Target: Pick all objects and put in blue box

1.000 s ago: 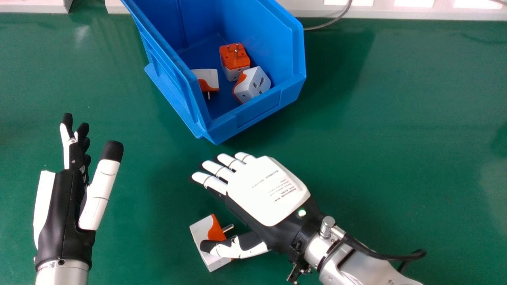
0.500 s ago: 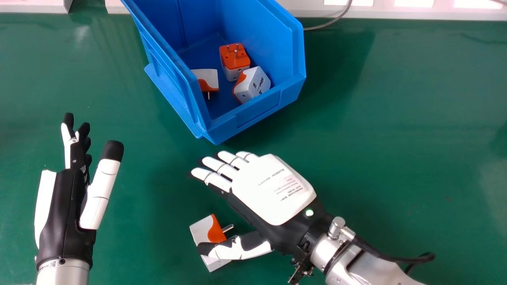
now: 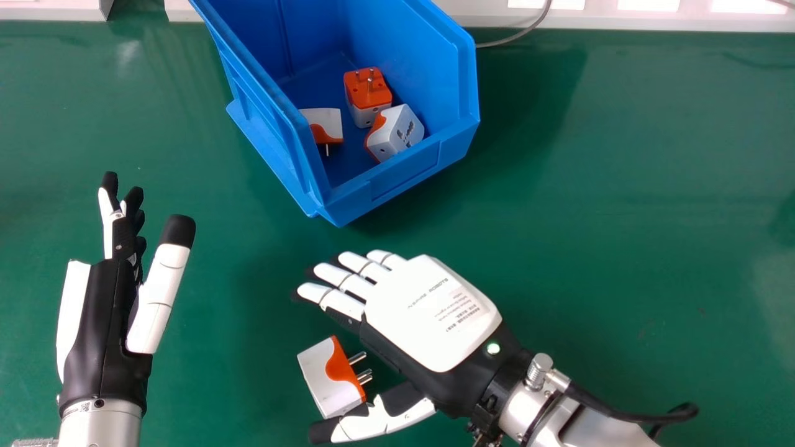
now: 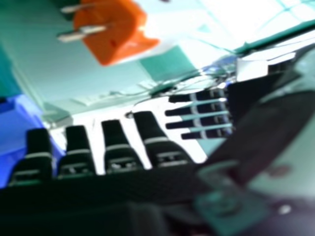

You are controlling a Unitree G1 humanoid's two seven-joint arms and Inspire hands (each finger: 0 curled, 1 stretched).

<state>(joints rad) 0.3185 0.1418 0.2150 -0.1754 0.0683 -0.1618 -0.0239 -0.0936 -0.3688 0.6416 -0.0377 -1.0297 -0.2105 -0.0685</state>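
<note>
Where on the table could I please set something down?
In the head view, bare table lies right of the blue box, and between the box and the left hand. It is crowded around the loose adapter and right hand, and among three adapters in the box.

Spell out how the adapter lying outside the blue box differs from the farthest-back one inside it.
The loose adapter lies on the green table; the boxed adapter sits in the blue box.
The loose adapter's pins point sideways, to the right; the boxed adapter's pins point up.
Both are white and orange, with metal pins on the orange end.
</note>
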